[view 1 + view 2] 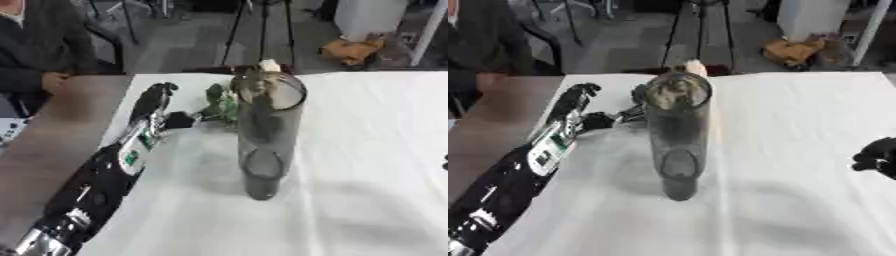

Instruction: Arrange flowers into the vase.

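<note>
Flowers [225, 102]: green leaves beside glass vase [269, 135] near tabletop's [367, 150] far edge, blurred; your left hand [156, 102] pinched their stem; right hand [877, 157] cut off, fingers unclear.

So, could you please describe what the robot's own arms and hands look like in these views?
The left arm is bulky, glossy black, with a white panel bearing a green mark near the wrist and a silver joint at the lower edge. The left hand is black, with slim segmented fingers. Of the right hand only a dark, rounded shape shows at the right edge of the right eye view; no cables are discernible.
</note>
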{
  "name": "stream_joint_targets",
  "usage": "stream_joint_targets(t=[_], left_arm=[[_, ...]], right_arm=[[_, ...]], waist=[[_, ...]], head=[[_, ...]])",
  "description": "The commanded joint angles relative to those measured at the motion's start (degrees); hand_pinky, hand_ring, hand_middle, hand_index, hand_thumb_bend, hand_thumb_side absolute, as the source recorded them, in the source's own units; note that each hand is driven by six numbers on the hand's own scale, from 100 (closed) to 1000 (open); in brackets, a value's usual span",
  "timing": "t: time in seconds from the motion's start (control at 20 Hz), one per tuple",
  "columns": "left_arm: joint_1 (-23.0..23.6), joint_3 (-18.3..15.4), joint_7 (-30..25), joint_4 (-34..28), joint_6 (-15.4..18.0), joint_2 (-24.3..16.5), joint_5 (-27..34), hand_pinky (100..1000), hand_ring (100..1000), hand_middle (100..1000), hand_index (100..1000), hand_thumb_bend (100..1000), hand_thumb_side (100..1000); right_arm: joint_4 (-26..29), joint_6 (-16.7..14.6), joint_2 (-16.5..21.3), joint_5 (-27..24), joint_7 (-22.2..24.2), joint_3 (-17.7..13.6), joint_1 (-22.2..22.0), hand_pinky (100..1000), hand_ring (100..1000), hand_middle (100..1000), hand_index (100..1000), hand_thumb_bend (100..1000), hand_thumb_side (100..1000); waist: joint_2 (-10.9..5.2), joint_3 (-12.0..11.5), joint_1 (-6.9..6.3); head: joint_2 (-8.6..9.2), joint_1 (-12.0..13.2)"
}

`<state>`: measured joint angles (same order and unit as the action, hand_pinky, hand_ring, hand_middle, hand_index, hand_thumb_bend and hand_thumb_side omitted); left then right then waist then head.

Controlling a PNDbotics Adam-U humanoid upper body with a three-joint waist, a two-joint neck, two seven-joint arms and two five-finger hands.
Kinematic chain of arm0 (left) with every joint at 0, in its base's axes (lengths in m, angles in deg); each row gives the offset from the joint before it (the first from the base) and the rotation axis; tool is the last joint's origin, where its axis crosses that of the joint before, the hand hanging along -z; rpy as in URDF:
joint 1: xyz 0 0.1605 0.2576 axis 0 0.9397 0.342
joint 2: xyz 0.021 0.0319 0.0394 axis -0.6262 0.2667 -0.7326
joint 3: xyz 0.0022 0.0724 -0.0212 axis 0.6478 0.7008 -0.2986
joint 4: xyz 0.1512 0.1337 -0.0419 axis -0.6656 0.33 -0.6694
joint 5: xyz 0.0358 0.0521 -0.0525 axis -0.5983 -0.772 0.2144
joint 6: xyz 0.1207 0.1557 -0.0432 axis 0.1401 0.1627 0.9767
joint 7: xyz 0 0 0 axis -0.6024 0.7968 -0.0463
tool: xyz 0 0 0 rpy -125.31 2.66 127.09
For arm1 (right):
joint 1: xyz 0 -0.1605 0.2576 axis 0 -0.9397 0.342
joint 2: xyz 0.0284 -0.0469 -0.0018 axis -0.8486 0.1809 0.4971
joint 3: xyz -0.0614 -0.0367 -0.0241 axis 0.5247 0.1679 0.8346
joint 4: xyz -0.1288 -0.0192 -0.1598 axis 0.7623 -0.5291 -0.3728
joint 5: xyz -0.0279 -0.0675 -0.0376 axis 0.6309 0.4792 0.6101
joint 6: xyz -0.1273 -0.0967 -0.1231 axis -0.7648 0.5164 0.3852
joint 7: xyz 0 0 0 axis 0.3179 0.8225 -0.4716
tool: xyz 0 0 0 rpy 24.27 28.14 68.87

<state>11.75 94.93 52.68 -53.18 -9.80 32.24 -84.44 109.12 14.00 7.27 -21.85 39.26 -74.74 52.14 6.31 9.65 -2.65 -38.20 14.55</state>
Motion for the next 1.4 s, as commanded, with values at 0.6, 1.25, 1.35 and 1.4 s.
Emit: stream_joint_targets(t=[0.6,1.25,1.35,1.4], left_arm=[[-3.75,-1.78,-4.7,7.26,1.88,0.78,-15.28,709,711,682,826,554,402],[-4.57,-6.91,-6.44,8.82,2.69,3.47,-29.87,679,674,642,801,503,376],[-4.78,-7.86,-6.46,9.44,2.53,3.98,-31.98,676,669,637,799,499,373],[-4.86,-8.23,-6.49,9.66,2.55,4.18,-32.88,676,669,637,799,499,373]], right_arm=[[0.34,-0.08,0.73,-0.05,0.3,0.12,1.04,677,683,613,663,748,724],[0.25,-0.25,0.77,0.1,0.63,0.32,1.31,677,683,612,663,748,724],[0.22,-0.31,0.77,0.15,0.72,0.36,1.33,677,682,612,663,747,724],[0.2,-0.33,0.76,0.17,0.75,0.37,1.33,677,682,612,663,747,724]], waist=[[-1.4,0.65,0.72],[-0.86,1.9,0.69],[-0.72,2.16,0.7],[-0.69,2.22,0.7]], head=[[0.73,-0.25],[1.19,0.0],[1.27,0.12],[1.28,0.15]])
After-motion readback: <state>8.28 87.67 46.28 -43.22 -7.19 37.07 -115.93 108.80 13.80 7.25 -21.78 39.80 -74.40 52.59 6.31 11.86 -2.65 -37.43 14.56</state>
